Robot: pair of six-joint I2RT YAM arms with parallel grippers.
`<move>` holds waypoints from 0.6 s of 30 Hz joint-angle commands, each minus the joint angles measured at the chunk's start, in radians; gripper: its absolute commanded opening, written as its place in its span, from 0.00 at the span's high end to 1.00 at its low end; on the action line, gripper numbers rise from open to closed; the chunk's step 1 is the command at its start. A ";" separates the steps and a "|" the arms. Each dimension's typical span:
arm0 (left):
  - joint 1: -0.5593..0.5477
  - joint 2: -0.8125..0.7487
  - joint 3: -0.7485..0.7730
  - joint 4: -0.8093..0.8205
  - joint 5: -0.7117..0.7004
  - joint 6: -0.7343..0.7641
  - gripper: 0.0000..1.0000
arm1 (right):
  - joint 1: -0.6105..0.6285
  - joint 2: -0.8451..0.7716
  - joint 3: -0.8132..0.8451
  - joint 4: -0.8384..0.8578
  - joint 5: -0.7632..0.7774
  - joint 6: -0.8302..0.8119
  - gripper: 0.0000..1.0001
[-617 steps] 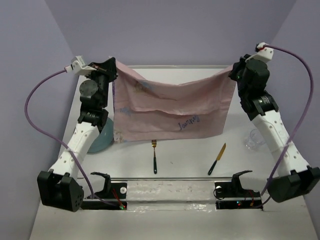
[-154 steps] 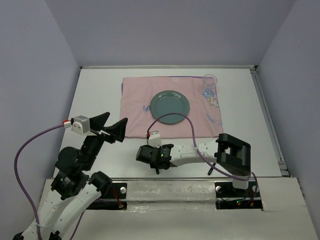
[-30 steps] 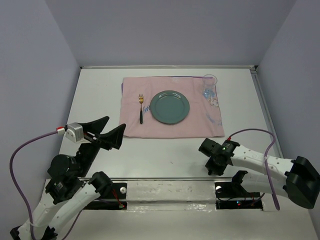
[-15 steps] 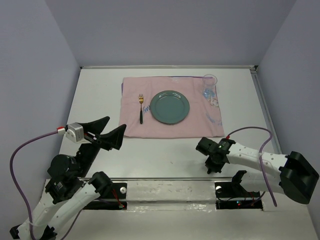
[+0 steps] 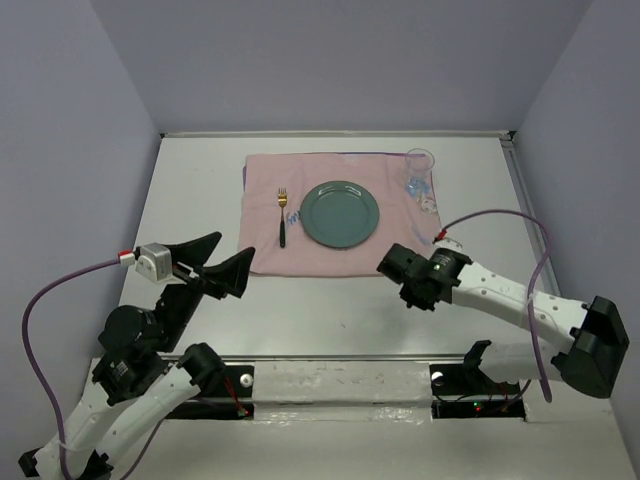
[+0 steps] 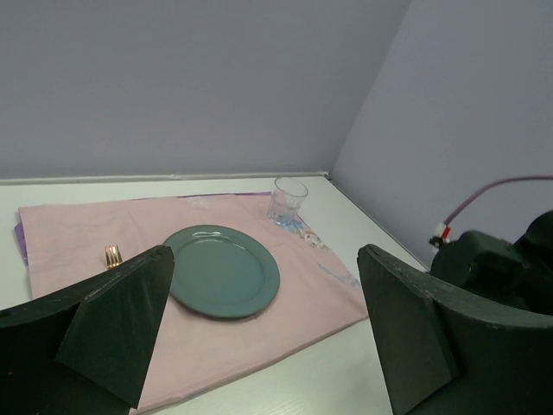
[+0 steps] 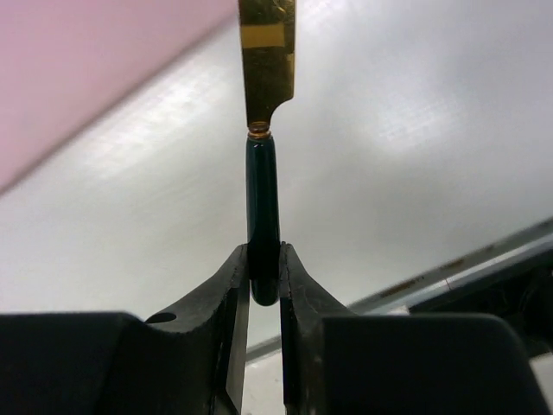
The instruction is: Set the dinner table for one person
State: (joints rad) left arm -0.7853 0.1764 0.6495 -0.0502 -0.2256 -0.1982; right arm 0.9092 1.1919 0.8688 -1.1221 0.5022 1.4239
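My right gripper (image 7: 263, 251) is shut on the dark green handle of a knife (image 7: 263, 186). Its gold blade points away over the white dinner table (image 7: 415, 130), toward the edge of the pink cloth (image 7: 86, 69). From above, the right gripper (image 5: 393, 265) hovers just off the near right edge of the pink cloth (image 5: 400, 245); the knife is hidden under the wrist there. On the cloth lie a green plate (image 5: 340, 214), a fork (image 5: 283, 218) left of it, and a clear glass (image 5: 420, 168) at the far right corner. My left gripper (image 5: 218, 260) hangs open and empty, raised at the near left.
The left wrist view looks over the plate (image 6: 220, 270), the glass (image 6: 287, 201) and the fork's tines (image 6: 113, 254) from between wide-spread fingers. A metal rail (image 5: 340, 375) runs along the table's near edge. Purple walls close in three sides.
My right gripper has closed on the knife near the front edge and carried it up and left toward the cloth. The left arm has let go of the cloth and moved to the near left.
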 commanded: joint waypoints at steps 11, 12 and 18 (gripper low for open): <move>0.043 0.063 0.027 0.044 0.014 0.013 0.01 | -0.163 0.268 0.285 0.592 -0.011 -1.089 1.00; 0.044 0.069 0.027 0.043 0.014 0.013 0.01 | -0.205 0.278 0.279 0.631 -0.139 -1.121 1.00; 0.054 0.097 0.025 0.042 0.022 0.011 0.01 | -0.412 0.428 0.354 0.708 -0.393 -1.217 1.00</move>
State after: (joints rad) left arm -0.7425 0.2409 0.6495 -0.0494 -0.2173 -0.1989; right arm 0.5774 1.5421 1.1507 -0.5617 0.3382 0.3706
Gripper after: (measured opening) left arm 0.989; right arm 0.203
